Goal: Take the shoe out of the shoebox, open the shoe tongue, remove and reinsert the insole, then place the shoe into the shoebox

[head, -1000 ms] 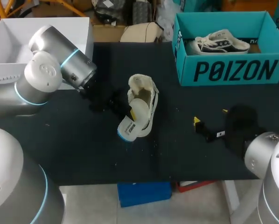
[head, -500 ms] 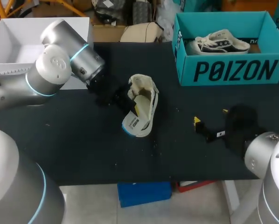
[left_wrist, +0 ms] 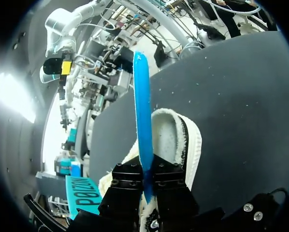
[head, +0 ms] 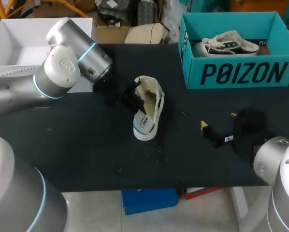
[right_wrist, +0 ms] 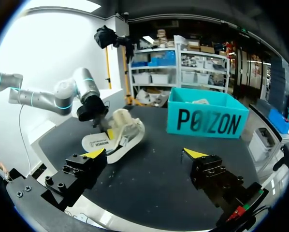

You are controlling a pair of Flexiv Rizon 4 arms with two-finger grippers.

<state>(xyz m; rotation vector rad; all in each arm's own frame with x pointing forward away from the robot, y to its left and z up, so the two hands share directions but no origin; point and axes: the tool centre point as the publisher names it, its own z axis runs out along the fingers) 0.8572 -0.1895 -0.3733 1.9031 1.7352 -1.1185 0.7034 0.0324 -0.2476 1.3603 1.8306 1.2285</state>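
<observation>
A white shoe lies on the black table, its opening turned toward my left arm. My left gripper sits at the shoe's opening, shut on the insole, whose white-and-blue end sticks out over the shoe toward the table's front. In the left wrist view the insole stands edge-on, blue, pinched between the fingers of the left gripper, with the shoe just behind it. My right gripper rests open above the table to the right of the shoe, holding nothing. The right wrist view shows the right gripper, the shoe and the insole ahead.
A teal shoebox stands at the back right with a second shoe inside. A white box stands at the back left, beside my left arm. The teal shoebox also shows in the right wrist view.
My left arm has swung right toward the shoe, carrying the insole. The insole's free end has shifted right, over the shoe. The right arm has stayed still.
</observation>
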